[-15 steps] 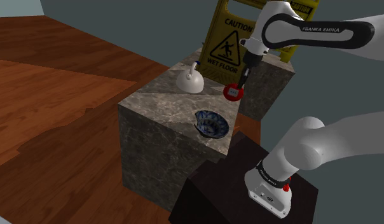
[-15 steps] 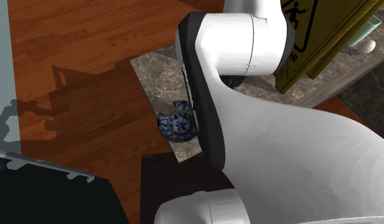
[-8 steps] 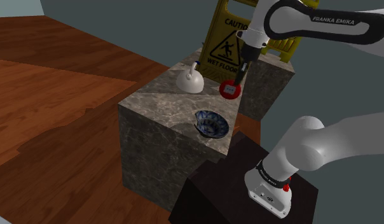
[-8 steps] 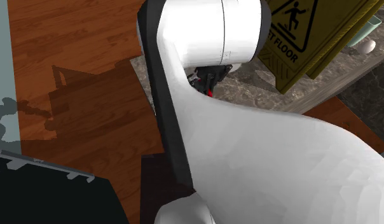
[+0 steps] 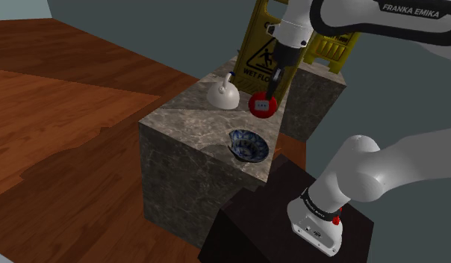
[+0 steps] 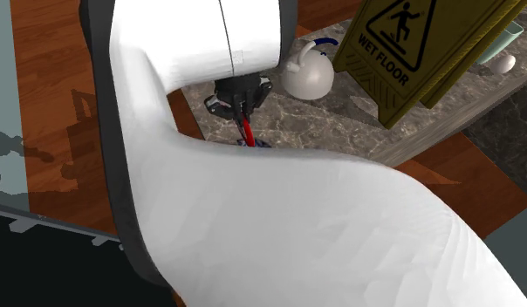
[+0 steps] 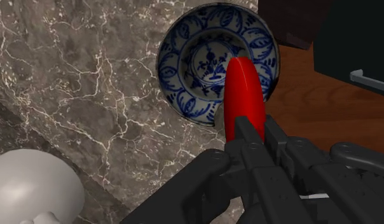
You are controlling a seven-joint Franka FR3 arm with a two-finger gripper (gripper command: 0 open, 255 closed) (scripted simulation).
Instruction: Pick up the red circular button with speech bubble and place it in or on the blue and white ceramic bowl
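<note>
Carrying step: the claw (image 5: 269,91) clamps the red button (image 5: 262,105), held in the air clear of the table (image 5: 179,119). The blue and white bowl (image 7: 191,60) sits below the claw, a little ahead of it. The next move likely calls for centring over the bowl, lowering, then opening.

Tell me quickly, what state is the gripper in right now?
Gripper: closed, holding the red button by its edge.
</note>
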